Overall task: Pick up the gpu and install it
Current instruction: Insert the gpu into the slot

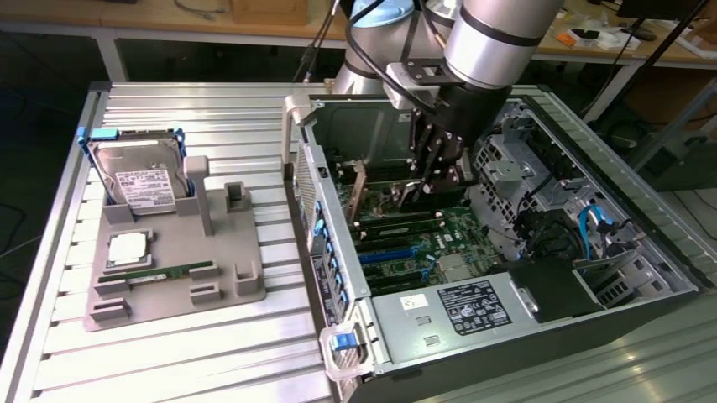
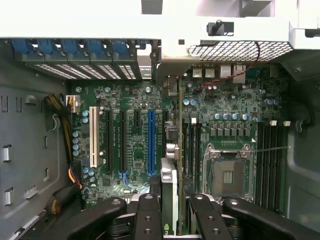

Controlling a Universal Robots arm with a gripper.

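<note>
The gpu (image 1: 361, 197), a thin card, stands on edge inside the open computer case (image 1: 336, 277), over the motherboard (image 1: 421, 243). My gripper (image 1: 439, 186) reaches down into the case and is shut on the card's upper edge. In the wrist view the gpu (image 2: 180, 130) shows edge-on as a thin line running away from my gripper (image 2: 174, 212), between the two black fingers (image 2: 149, 217). It lies just beside the blue slot (image 2: 151, 137), on the side toward the CPU socket (image 2: 227, 175). I cannot tell whether it is seated in a slot.
A grey fixture (image 1: 224, 290) on the slatted table holds a hard drive (image 1: 140, 180), a CPU (image 1: 127, 249) and a RAM stick (image 1: 163, 273). Inside the case are the power supply (image 1: 471, 306), a drive cage (image 1: 526, 159), blue cables (image 1: 592, 231) and blue rear slot clips (image 2: 75, 47).
</note>
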